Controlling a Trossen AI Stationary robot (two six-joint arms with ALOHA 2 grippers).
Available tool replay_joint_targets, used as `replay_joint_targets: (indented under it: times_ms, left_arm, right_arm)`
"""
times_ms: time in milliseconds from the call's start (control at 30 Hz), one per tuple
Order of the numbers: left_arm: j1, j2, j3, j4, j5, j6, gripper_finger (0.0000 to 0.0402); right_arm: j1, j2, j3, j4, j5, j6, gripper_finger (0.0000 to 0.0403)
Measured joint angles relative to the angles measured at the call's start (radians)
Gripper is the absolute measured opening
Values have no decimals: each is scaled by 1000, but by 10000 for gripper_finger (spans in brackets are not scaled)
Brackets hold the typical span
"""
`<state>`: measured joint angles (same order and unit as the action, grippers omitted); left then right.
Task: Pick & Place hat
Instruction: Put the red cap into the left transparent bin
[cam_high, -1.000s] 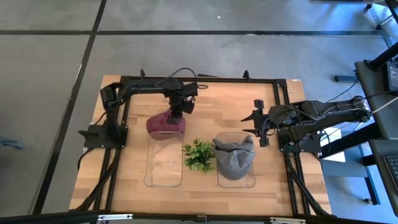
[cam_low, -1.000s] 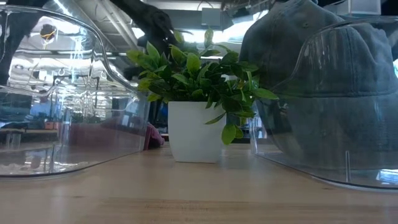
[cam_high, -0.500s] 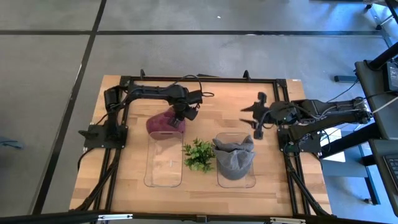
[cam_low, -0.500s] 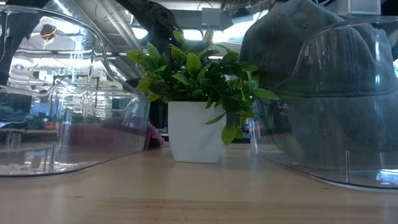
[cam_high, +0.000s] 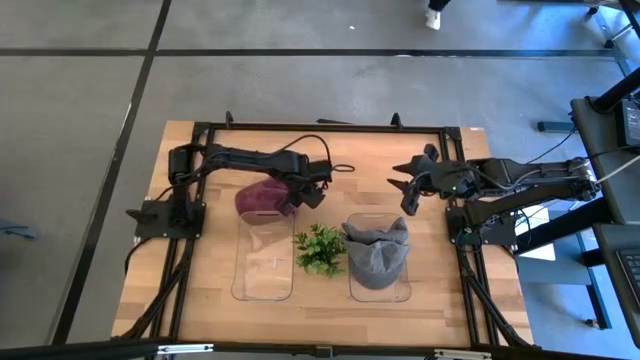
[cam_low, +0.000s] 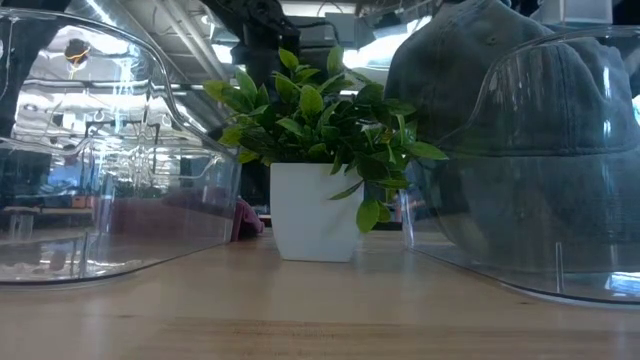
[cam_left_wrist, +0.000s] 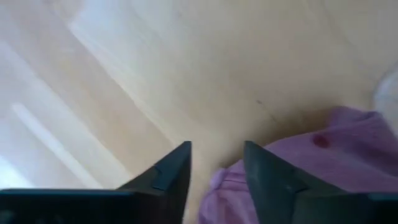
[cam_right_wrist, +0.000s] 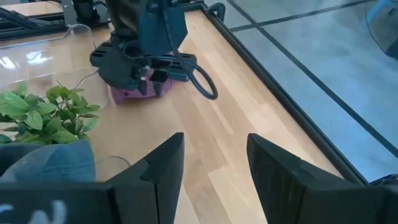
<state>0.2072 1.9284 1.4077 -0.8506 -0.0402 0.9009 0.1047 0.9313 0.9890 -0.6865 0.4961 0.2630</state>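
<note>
A purple hat (cam_high: 262, 197) lies on the table at the far end of the left clear tray (cam_high: 265, 268). My left gripper (cam_high: 303, 197) is low at the hat's right edge. In the left wrist view it (cam_left_wrist: 216, 163) is open, with the hat's edge (cam_left_wrist: 225, 179) showing between the fingers. A grey hat (cam_high: 378, 256) sits in the right clear tray (cam_high: 400, 292). My right gripper (cam_high: 405, 190) hangs open above the table beyond the grey hat, touching nothing. My left gripper comes at the purple hat's right edge (cam_left_wrist: 225, 179) pointing almost straight down, one finger (cam_left_wrist: 267, 171) over the cloth and the other (cam_left_wrist: 174, 171) over bare wood. I cannot tell whether the fingers touch the hat. The hat lies flat on the table.
A small potted plant (cam_high: 320, 248) stands between the two trays, close to the near side of the purple hat. Black frame rails (cam_high: 330, 128) run along the far and side edges. Bare wood (cam_high: 360, 170) lies between the two grippers.
My left gripper has moved off the purple hat's top toward the table's right and down to the hat's right edge, the arm stretching out lower. My right gripper has drawn toward the far edge and turned. The hats have stayed put.
</note>
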Motion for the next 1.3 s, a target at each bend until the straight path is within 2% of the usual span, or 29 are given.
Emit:
replay_joint_targets:
  times_ms: [100, 200, 367, 533, 667, 833, 1000, 1300]
  left_arm:
    - [8, -2, 0, 17, -10, 3, 182]
    - [18, -2, 0, 13, -39, -76, 215]
    - [46, -1, 0, 10, -123, -143, 236]
    - [75, 1, 0, -3, -97, -143, 234]
    - [82, 1, 0, -57, -81, -51, 227]
    - [80, 1, 0, -78, 39, 14, 217]
    - [81, 1, 0, -61, 6, 42, 207]
    - [83, 9, -8, -61, 67, 117, 185]
  right_arm:
    - [0, 9, 0, 0, -1, 6, 177]
    - [0, 22, 0, 0, -1, 6, 177]
    - [0, 50, 0, 0, -2, 6, 177]
    - [0, 83, 0, 0, -1, -6, 177]
    - [0, 108, 0, 0, 0, -10, 177]
    - [0, 121, 0, 0, 0, -12, 177]
    - [0, 122, 0, 0, 0, -13, 177]
    - [0, 122, 0, 0, 0, -13, 177]
